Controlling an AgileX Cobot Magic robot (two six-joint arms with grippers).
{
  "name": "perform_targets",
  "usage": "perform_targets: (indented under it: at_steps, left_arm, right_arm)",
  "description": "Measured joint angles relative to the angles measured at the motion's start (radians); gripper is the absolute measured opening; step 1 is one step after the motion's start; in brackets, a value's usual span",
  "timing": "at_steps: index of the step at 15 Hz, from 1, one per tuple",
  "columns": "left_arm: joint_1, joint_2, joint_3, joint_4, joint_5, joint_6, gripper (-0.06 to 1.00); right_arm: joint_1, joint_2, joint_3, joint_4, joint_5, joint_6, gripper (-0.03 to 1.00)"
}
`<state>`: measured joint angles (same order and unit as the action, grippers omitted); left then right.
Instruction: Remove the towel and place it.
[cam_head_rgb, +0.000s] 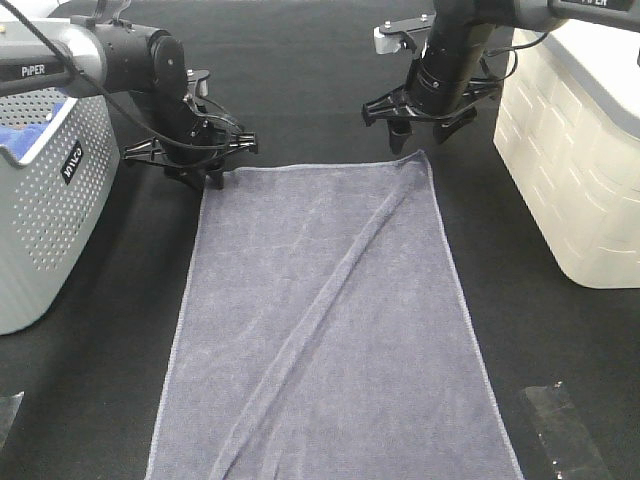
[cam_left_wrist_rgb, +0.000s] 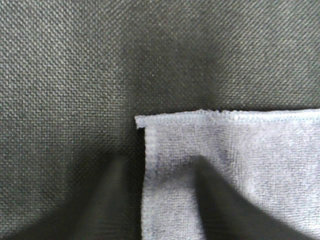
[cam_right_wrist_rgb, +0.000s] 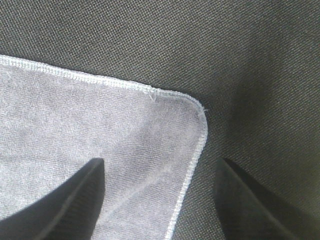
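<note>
"PiPER" stands in white on the grey link of the left arm (cam_head_rgb: 33, 71), behind the left gripper (cam_head_rgb: 207, 178). The right arm (cam_head_rgb: 598, 4) shows the same word, cut off. The black label (cam_head_rgb: 73, 162) on the basket (cam_head_rgb: 40, 230) beside that gripper is unreadable.

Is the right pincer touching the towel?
No. Right wrist view shows the right pincer open astride a corner of the towel, but not its height; in the exterior high view it hangs above the towel.
</note>
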<state>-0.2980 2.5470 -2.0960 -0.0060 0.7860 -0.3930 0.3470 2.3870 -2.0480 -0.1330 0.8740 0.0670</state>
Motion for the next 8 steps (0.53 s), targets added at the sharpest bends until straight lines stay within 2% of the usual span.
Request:
perform_targets:
  at_steps: [4, 8]
  left_arm:
    - [0.0, 0.005, 0.0, 0.006, -0.004, 0.036, 0.01]
    - [0.0, 0.005, 0.0, 0.006, -0.004, 0.054, 0.01]
  right_arm:
    - [0.0, 0.0, 0.0, 0.0, 0.0, 0.0, 0.6]
    - [0.0, 0.0, 0.0, 0.0, -0.007, 0.003, 0.6]
